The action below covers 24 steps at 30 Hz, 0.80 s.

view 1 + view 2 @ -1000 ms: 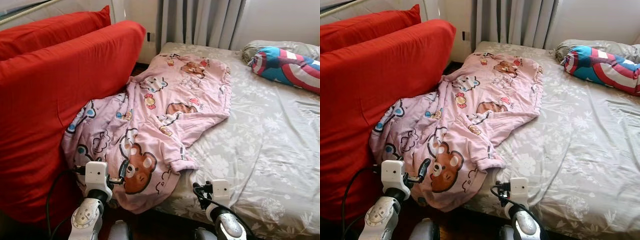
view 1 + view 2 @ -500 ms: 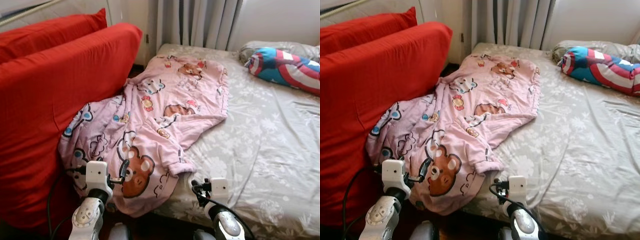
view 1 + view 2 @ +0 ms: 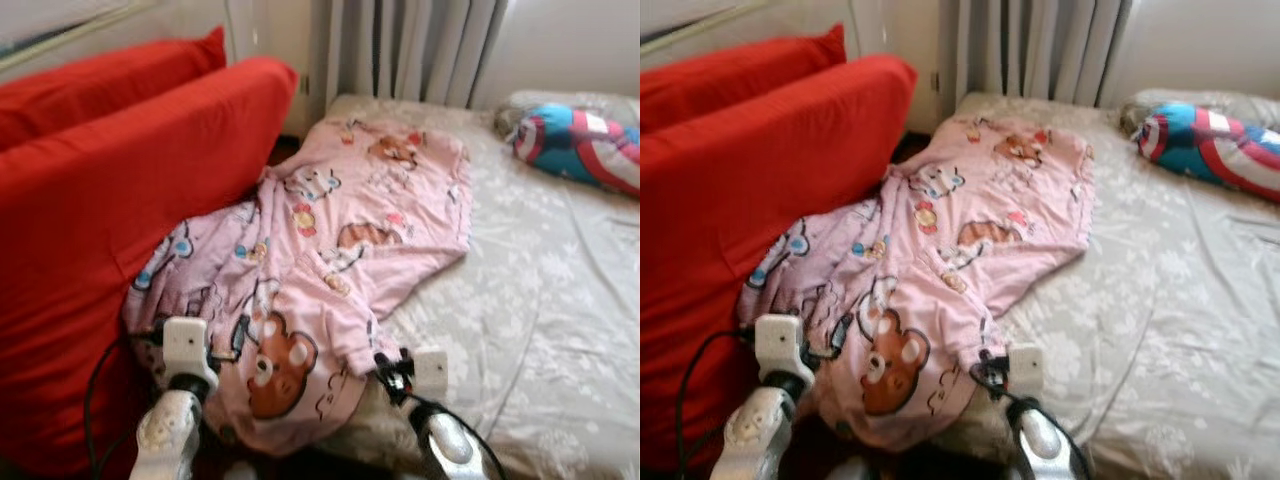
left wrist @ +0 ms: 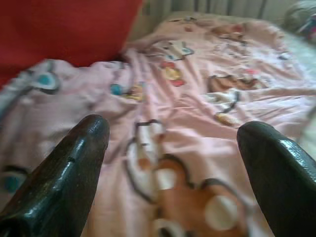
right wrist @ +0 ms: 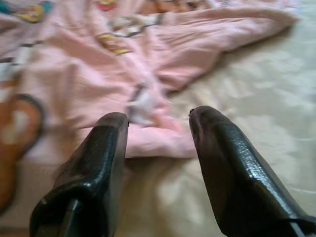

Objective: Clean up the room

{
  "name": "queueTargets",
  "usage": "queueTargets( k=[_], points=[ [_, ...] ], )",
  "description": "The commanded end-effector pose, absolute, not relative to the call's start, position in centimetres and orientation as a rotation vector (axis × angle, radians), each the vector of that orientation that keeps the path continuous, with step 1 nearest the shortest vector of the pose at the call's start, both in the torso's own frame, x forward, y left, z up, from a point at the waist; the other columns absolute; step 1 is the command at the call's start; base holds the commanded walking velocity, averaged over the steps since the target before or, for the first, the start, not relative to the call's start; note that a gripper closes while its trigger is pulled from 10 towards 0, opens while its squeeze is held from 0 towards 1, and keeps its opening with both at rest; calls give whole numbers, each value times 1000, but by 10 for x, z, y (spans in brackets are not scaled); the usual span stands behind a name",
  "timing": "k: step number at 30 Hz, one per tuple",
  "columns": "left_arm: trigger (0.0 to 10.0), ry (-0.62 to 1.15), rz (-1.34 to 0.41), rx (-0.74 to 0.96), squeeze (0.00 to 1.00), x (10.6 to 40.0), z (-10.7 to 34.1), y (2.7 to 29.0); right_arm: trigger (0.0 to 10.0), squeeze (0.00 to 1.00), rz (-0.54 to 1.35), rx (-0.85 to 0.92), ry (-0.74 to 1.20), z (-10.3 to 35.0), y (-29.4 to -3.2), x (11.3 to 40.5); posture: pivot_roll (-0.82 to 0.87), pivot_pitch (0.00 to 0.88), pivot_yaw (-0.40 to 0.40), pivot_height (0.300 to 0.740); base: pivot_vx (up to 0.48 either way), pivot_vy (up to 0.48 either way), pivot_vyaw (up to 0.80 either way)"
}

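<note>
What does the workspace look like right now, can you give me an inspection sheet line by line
Surface: bed with a grey floral sheet, wrinkled.
Job's things: pink cartoon blanket lies crumpled across the bed's left side, its lower end hanging over the bed's near edge and against the red cushions.
Clutter: a red, white and blue pillow at the far right of the bed.
Grippers: left gripper jaws open, right in front of the blanket's bear print; right gripper jaws open at the blanket's folded edge.
Cables: black cable loops beside the left arm.
Surroundings: grey curtains behind the bed.
</note>
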<state>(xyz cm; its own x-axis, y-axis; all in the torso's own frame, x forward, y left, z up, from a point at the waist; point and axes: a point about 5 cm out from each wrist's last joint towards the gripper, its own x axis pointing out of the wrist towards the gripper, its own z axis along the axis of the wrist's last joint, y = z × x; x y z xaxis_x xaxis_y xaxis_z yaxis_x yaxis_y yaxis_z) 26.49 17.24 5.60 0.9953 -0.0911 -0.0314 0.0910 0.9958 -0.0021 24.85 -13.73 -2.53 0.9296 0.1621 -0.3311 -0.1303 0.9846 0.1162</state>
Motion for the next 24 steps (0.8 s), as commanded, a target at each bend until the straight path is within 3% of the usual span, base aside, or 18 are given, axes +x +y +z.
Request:
queueTargets(
  k=[1, 16, 24],
  points=[
    [10000, 41, -75, 18, 0, 264, 55, 180, 10000, 0, 164, 105, 326, -21, -129, 252, -37, 59, -45, 653, 247, 0, 0],
    [10000, 39, -72, 17, 0, 264, 55, 180, 10000, 0, 193, 102, 352, -26, -128, 247, -39, 60, -46, 653, 250, 0, 0],
    [10000, 37, -72, 15, 0, 264, 55, 180, 10000, 0, 207, 107, 378, -31, -130, 241, -40, 60, -47, 653, 258, 0, 752]
  ],
)
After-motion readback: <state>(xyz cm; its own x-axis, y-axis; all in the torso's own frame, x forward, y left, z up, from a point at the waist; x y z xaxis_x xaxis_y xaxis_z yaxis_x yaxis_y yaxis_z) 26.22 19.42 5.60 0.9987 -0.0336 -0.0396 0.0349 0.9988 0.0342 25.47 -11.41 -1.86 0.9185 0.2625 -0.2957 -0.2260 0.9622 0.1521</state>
